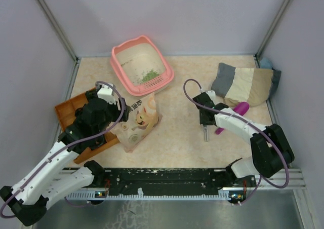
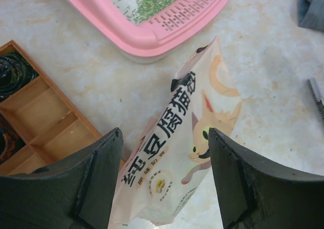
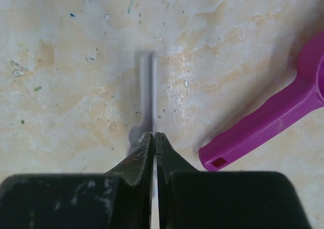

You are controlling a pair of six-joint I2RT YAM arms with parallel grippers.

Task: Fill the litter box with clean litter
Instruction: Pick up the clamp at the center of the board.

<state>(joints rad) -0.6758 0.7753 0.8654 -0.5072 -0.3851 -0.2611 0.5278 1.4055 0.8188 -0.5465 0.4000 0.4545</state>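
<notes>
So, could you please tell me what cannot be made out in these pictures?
Scoop bowl: right wrist view, cut off by the right edge.
Orange tray: top view, mostly hidden by the left arm.
Litter box far end: left wrist view, cut off by the top edge.
Grey streak: right wrist view, too blurred to identify.

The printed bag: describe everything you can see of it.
The bag is a beige, paper-like pouch printed with a cartoon cat, black Chinese characters and orange shapes. It lies face up and creased on the table, its top end close to the pink litter box. The left gripper stands open above the bag, not clearly touching it.
</notes>
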